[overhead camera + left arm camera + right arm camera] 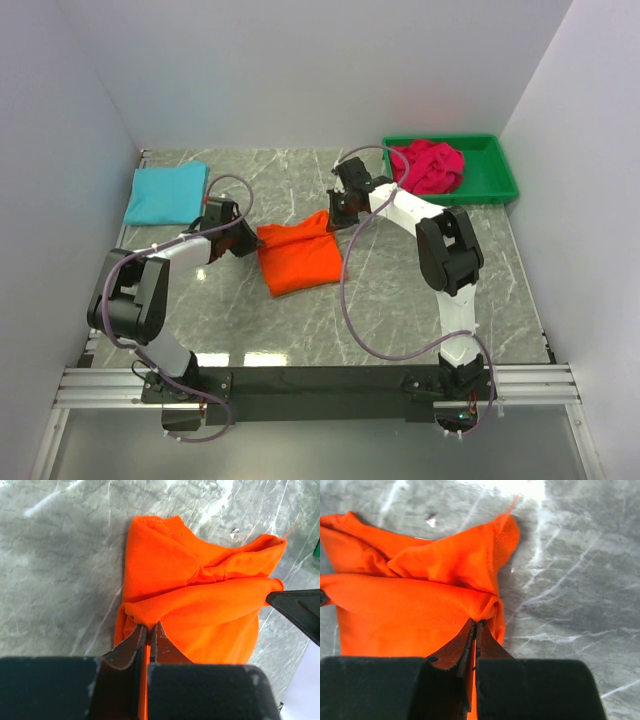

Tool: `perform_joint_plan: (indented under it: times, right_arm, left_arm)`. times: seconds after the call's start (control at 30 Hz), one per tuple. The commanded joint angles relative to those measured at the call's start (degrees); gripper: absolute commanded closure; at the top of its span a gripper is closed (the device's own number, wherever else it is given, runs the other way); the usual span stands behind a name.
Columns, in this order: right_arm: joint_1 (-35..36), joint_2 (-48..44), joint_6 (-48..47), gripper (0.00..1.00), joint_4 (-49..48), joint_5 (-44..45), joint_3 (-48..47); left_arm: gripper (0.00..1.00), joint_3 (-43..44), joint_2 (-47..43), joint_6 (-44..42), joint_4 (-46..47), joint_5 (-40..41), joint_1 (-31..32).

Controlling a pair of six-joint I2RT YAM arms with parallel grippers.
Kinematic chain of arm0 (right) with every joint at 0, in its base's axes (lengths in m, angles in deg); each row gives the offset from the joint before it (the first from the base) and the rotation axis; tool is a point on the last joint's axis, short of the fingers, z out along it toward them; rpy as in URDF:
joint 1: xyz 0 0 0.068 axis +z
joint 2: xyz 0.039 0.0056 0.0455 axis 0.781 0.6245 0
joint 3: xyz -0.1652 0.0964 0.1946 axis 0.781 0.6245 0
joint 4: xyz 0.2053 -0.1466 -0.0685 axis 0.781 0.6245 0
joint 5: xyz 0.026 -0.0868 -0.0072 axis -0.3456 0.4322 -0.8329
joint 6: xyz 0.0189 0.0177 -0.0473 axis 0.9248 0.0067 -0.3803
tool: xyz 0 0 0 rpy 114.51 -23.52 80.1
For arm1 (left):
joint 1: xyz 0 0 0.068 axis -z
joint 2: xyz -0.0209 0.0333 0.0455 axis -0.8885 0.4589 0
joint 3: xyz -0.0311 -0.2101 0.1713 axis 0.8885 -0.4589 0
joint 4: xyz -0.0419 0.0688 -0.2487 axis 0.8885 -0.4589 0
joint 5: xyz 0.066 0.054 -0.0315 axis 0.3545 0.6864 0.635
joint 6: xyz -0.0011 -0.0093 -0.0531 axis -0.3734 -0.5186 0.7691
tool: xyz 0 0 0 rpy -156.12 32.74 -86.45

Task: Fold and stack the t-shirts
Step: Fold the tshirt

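1. The table (pixel 400 300) holds three tees at three different stages, so I judge the task to be roughly a third to half done.
2. The bin (pixel 500 165) sits at the far right. Its one tee has yet to be taken out.
3. The orange tee (pixel 298 255) lies mid-table between the arms. It is partly folded into a rough rectangle, and a loose upper layer is bunched and pulled taut across it. This looks like the fold in hand, and it isn't flat yet.
4. The blue tee (pixel 165 192) lies at the far left, well apart from the orange one. It is already a neat flat rectangle, so it appears finished and would likely serve as the base of the stack.
5. The pink tee (pixel 430 165) is crumpled in the bin and unfolded. All of its work remains.
6. The left gripper (pixel 148 630) is pinched tight on the orange tee's left edge, with cloth between its fingers.
7. The right gripper (pixel 475 627) is likewise clamped on the orange tee's right edge.
8. What remains is to finish this fold, fold the pink tee, and stack all three. No stacking shows so far.
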Motion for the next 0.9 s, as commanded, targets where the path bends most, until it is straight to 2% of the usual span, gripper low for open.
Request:
perform_joint_plan:
  times: [0.0, 0.23, 0.33, 0.37, 0.4, 0.43, 0.47, 0.5, 0.53, 0.57, 0.63, 0.73, 0.83, 0.87]
  right_arm:
    - [-1.05, -4.91, 2.04, 1.00, -3.37, 4.61, 1.43]
    - [-1.67, -7.10, 4.25, 1.00, -4.96, 8.57, 2.84]
    - [-1.76, -8.59, 4.86, 0.89, -5.74, 9.80, 3.80]
    - [-1.67, -9.12, 5.12, 0.85, -5.83, 10.06, 4.15]
    - [-1.76, -9.48, 5.74, 0.76, -5.83, 10.50, 4.59]
    - [-1.76, -10.52, 6.00, 0.74, -5.83, 12.07, 5.29]
    - [-1.67, -11.14, 6.88, 0.71, -5.92, 12.78, 5.82]
    - [-1.67, -12.80, 6.97, 0.65, -6.79, 13.23, 7.39]
    - [-1.67, -13.60, 6.97, 0.64, -7.41, 13.14, 8.28]
    - [-1.58, -14.57, 6.97, 0.64, -8.02, 12.71, 9.24]
    - [-1.41, -17.37, 6.45, 0.64, -11.17, 9.30, 12.84]
    - [-1.40, -19.14, 4.87, 0.65, -15.22, 3.32, 16.54]
    - [-1.40, -16.79, 3.46, 0.66, -15.94, -3.89, 15.59]
    - [-1.32, -16.08, 3.20, 0.66, -16.20, -6.34, 15.06]
  left_arm:
    - [0.97, 2.65, 0.63, -2.30, 3.39, 0.24, -0.20]
    - [0.94, 4.24, 0.28, -3.36, 3.57, 1.74, -0.03]
    - [0.87, 4.50, 0.54, -3.80, 3.21, 1.91, -0.03]
    - [0.79, 4.33, 0.37, -3.88, 3.30, 2.00, -0.03]
    - [0.72, 4.15, -0.15, -3.88, 3.21, 2.35, 0.06]
    - [0.65, 4.06, -0.51, -3.97, 3.13, 2.52, 0.06]
    - [0.53, 4.06, -0.95, -3.97, 2.95, 2.96, 0.15]
    - [0.48, 3.80, -2.26, -4.06, 2.69, 3.05, 0.15]
    - [0.43, 3.80, -2.97, -4.23, 2.43, 3.23, 0.32]
    - [0.33, 3.62, -3.84, -4.41, 1.99, 4.19, 0.85]
    - [0.23, 3.71, -6.48, -5.28, -0.46, 5.86, 1.55]
    - [0.24, 3.01, -8.95, -7.04, -1.53, 8.59, 3.83]
    - [0.35, 3.53, -7.73, -7.66, -2.41, 8.95, 5.51]
    - [0.42, 3.97, -7.02, -7.75, -2.32, 8.77, 5.68]
